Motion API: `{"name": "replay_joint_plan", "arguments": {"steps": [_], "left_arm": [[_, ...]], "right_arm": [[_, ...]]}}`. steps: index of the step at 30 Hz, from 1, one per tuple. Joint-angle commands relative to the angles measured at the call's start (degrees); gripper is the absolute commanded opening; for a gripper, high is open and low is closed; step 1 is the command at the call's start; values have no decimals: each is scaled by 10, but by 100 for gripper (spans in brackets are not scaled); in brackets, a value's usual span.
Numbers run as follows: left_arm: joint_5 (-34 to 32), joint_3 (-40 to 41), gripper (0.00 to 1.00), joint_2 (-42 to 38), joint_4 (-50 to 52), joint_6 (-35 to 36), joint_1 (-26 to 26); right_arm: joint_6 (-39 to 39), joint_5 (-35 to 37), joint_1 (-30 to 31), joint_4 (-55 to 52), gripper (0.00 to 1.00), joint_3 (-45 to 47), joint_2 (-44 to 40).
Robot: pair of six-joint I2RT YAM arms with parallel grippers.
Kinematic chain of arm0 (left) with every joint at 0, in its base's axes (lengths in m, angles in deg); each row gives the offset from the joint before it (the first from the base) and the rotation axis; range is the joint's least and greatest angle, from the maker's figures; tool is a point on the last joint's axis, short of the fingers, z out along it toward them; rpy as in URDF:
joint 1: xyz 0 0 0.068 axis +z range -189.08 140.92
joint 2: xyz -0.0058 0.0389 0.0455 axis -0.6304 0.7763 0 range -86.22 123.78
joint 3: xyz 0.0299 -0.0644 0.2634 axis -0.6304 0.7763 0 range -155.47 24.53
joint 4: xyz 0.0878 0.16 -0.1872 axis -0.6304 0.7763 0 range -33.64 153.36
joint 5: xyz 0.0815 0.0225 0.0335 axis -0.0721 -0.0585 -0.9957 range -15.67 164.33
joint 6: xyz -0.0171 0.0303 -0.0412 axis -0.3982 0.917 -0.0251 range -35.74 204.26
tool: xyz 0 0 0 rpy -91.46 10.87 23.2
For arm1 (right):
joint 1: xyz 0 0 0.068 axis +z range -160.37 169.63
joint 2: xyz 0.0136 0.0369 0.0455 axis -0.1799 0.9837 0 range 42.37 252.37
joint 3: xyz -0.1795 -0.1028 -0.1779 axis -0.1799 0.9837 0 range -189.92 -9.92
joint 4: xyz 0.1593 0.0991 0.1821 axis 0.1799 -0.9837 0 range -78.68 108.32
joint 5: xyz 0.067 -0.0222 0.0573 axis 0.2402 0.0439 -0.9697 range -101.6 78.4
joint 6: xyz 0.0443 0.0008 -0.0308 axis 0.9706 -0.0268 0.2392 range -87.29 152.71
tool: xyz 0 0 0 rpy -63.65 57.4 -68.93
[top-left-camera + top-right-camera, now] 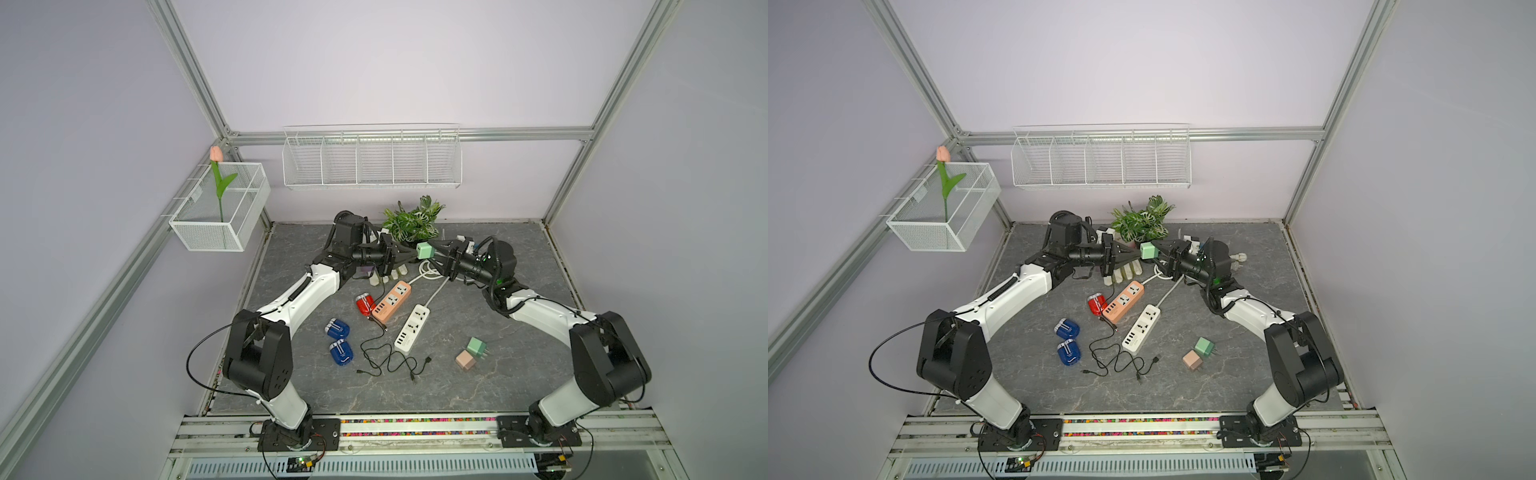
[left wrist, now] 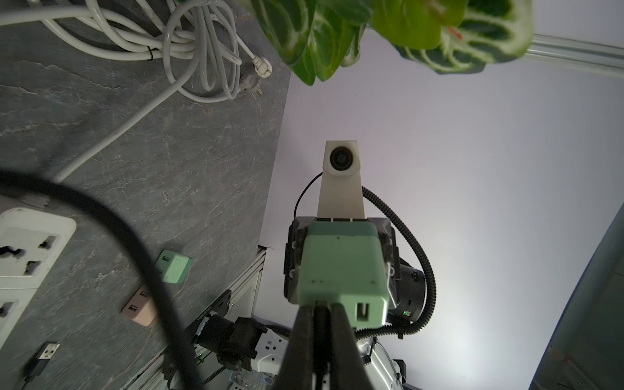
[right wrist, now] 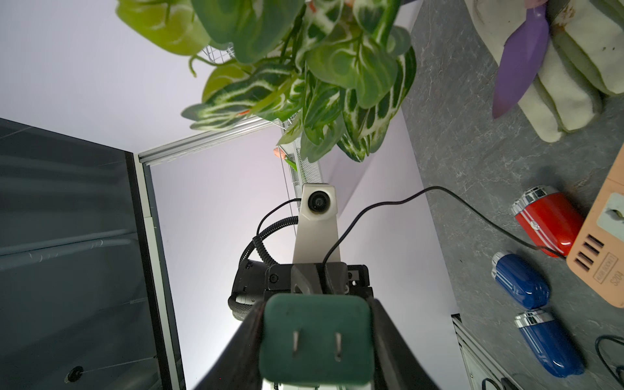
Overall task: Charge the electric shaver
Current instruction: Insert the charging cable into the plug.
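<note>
A green charger cube (image 1: pixel 424 250) (image 1: pixel 1148 250) hangs in the air in front of the plant, and my right gripper (image 3: pixel 315 337) is shut on its sides, its two prongs facing the right wrist camera. My left gripper (image 2: pixel 319 305) meets it from the opposite side, shut on a black USB plug (image 2: pixel 320 315) whose tip sits at one port of the cube (image 2: pixel 341 270). The port beside it (image 2: pixel 363 310) is free. From the plug a black cable (image 3: pixel 405 201) runs down to the red shaver (image 1: pixel 365 304) (image 3: pixel 547 219), which lies on the table beside the orange power strip (image 1: pixel 391 301).
Two blue shavers (image 1: pixel 337 328) (image 1: pixel 341 352), a white power strip (image 1: pixel 412 328), loose black cables (image 1: pixel 390 361), and spare green (image 1: pixel 477 347) and pink (image 1: pixel 465 360) cubes lie on the table. The potted plant (image 1: pixel 413 222), a glove (image 1: pixel 388 276) and coiled white cord (image 2: pixel 189 44) sit close by.
</note>
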State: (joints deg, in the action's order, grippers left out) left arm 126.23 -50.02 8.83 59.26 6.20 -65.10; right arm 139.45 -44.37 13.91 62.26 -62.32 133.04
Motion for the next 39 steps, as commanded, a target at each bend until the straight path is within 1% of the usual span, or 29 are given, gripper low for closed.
{"name": "replay_joint_plan", "arguments": {"steps": [1, 4, 7, 11, 12, 14, 16, 17, 20, 22, 24, 27, 29, 30, 33, 36, 38, 39], "left_arm": [[-31, 13, 0, 21, -32, -35, -19], [-35, 22, 0, 25, -52, -45, -28], [-35, 47, 0, 20, -103, -72, -29], [-35, 64, 0, 5, -110, -67, -28], [-33, 68, 4, 1, -110, -65, -26], [-36, 77, 23, -14, -105, -53, -23], [-51, 82, 38, -44, -68, -6, -16], [-61, 80, 42, -59, -42, 23, -13], [-91, 79, 48, -111, 34, 116, -1], [-106, 89, 51, -146, 58, 170, 6], [-123, 91, 55, -174, 93, 235, 7], [-146, 97, 55, -209, 125, 340, 7], [-176, 111, 55, -227, 121, 412, 2], [-189, 124, 55, -234, 101, 452, -4], [-218, 146, 56, -232, 41, 525, -22], [-220, 136, 58, -197, 13, 559, -36], [-213, 129, 66, -177, -3, 571, -47], [-211, 129, 67, -169, -16, 570, -52]], "right_arm": [[17, -27, 36, 61, 7, -29, -20], [19, -21, 45, 61, 7, -29, -22], [20, -13, 42, 57, 7, -21, -27], [19, 7, 31, 33, 7, -12, -35], [15, 12, 29, 15, 7, -13, -38], [-2, 22, 26, -37, 7, -18, -50], [-16, 29, 21, -97, 7, -20, -61], [-21, 33, 19, -119, 7, -18, -65], [-35, 44, 11, -211, 7, -17, -83], [-42, 43, 4, -266, 7, -21, -88], [-51, 36, -1, -322, 7, -31, -88], [-52, 28, -6, -374, 7, -44, -86], [-38, 15, -6, -373, 7, -50, -78], [-36, 4, -6, -380, 7, -59, -72], [-32, -22, -5, -403, 7, -91, -57], [-24, -60, -4, -414, 7, -116, -39], [-12, -70, -2, -409, 7, -120, -35], [-11, -74, -2, -408, 7, -121, -35]]}}
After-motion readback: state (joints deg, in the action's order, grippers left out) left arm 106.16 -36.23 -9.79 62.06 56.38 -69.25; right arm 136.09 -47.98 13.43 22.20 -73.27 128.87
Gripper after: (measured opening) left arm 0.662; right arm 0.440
